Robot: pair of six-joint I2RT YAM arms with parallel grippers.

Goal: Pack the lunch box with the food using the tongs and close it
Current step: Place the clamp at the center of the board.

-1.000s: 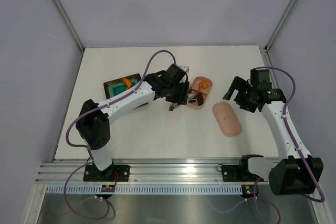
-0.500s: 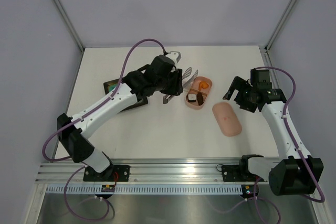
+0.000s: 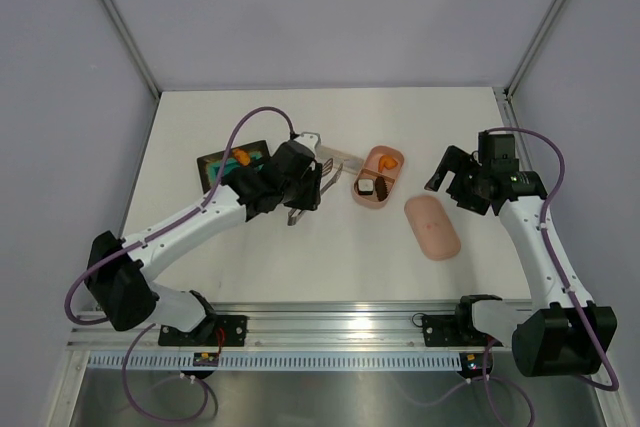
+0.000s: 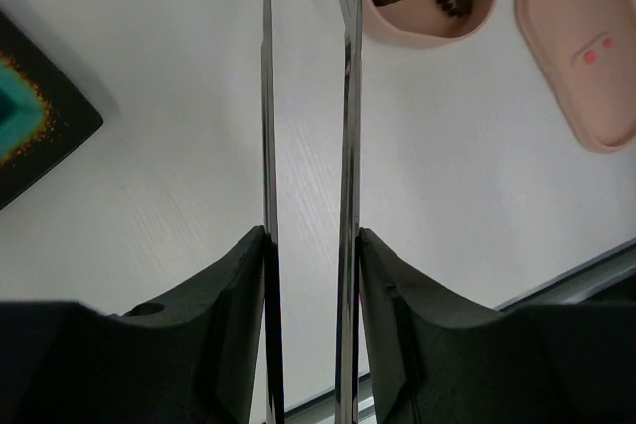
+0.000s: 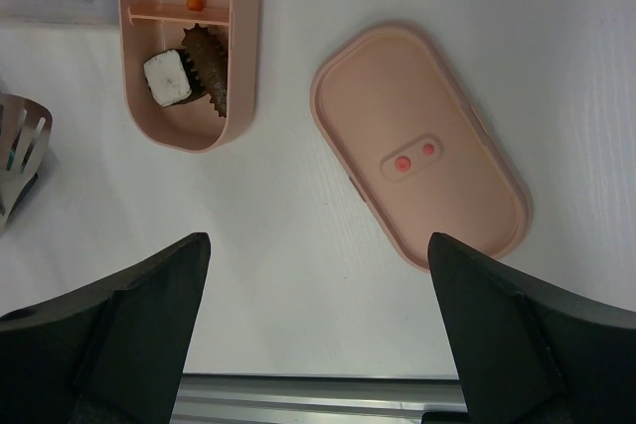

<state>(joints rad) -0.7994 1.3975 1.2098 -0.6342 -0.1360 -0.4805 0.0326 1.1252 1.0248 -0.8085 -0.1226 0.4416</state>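
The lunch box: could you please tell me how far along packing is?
Done: orange and dark brown food sit in the lunch box. In hand: the left gripper clamps the tongs. Left: an orange piece on the dark tray; the lid lies beside the box.

lunch box: salmon pink
lid: same pink, two red-pink spots
food: orange, white, dark brown
tongs: silvery
tray: black, teal mat

Top view looks down; wrist views (close) share the lid.

tongs and lunch box run off the top edge.
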